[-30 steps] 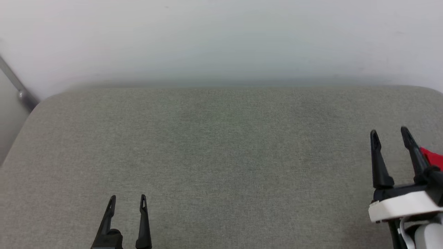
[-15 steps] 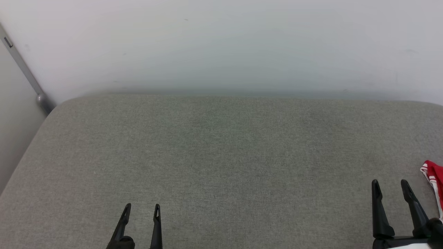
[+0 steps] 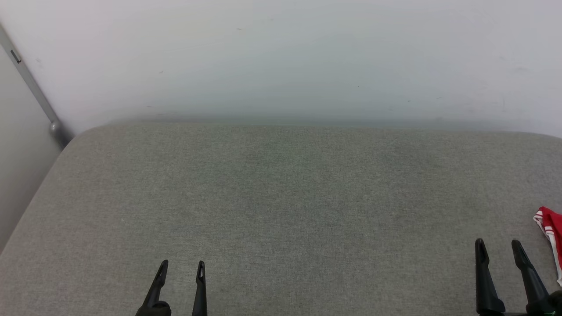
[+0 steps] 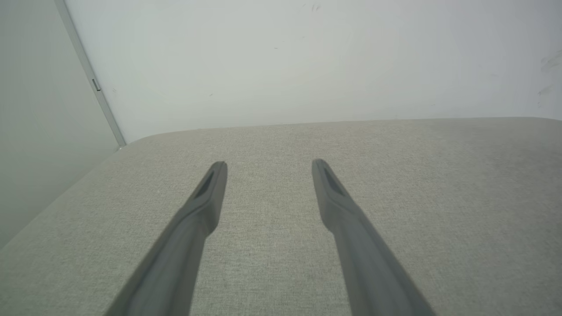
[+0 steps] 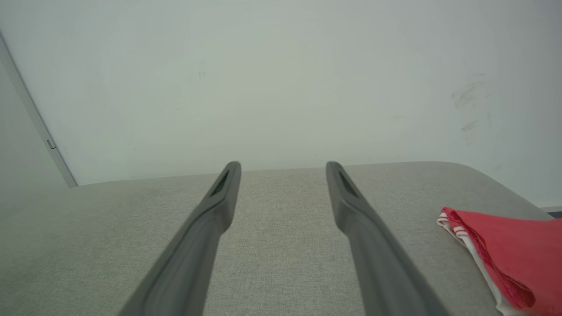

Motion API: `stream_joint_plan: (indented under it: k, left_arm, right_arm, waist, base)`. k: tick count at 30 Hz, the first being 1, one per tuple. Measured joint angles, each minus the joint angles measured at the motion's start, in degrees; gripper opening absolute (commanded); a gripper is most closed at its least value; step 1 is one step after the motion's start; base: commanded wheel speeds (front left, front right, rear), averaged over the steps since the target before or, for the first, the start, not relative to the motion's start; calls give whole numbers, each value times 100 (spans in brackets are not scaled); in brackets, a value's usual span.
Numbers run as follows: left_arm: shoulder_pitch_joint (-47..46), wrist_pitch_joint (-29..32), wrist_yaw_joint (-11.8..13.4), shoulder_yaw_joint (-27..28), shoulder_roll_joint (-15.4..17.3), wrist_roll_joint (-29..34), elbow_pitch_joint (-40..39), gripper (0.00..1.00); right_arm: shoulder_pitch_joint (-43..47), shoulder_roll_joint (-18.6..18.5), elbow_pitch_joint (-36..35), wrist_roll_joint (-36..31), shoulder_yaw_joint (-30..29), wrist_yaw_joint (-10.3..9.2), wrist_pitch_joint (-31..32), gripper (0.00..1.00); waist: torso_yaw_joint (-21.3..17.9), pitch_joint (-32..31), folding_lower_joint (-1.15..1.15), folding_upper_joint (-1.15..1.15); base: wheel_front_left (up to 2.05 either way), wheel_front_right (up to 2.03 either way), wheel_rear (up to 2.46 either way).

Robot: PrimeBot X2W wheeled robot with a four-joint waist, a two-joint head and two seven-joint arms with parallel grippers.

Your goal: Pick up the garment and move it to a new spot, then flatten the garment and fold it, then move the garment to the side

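Note:
The garment point(image 3: 552, 232), red with striped trim, lies folded at the right edge of the grey padded surface point(image 3: 281, 197); in the right wrist view the garment point(image 5: 505, 259) shows a white under-layer at the lower right. My right gripper point(image 3: 498, 246) stands open just left of it, apart from the cloth, and in its own view the right gripper point(image 5: 283, 166) holds nothing. My left gripper point(image 3: 182, 265) is open near the front edge, far from the garment. In the left wrist view the left gripper point(image 4: 268, 164) hovers empty over bare fabric.
A pale wall point(image 3: 281, 57) rises directly behind the padded surface. A grey metal post point(image 3: 33, 90) slants down at the back left corner. The surface's rounded left edge falls away beside that post.
The head view has shifted, so the surface sits lower in the picture. The right gripper has drawn back toward the front, and more of the garment's corner shows beside it.

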Motion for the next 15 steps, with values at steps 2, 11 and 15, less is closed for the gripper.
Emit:
stream_joint_plan:
  k: [2,11,15]
  left_arm:
    - [1,0,-16,3,-2,-1,9,100]
    - [13,2,-36,35,-19,-9,81,0]
    - [21,33,-36,25,-24,-33,290,0]
  right_arm:
    - [32,0,0,8,2,0,0,100]
    - [38,1,87,25,24,1,5,0]
    - [42,1,303,55,35,1,36,0]
  waist:
    - [2,-7,0,0]
    - [-13,-21,0,0]
    - [-14,-19,0,0]
  base:
    - [0,0,0]
    - [0,0,0]
    - [0,0,0]
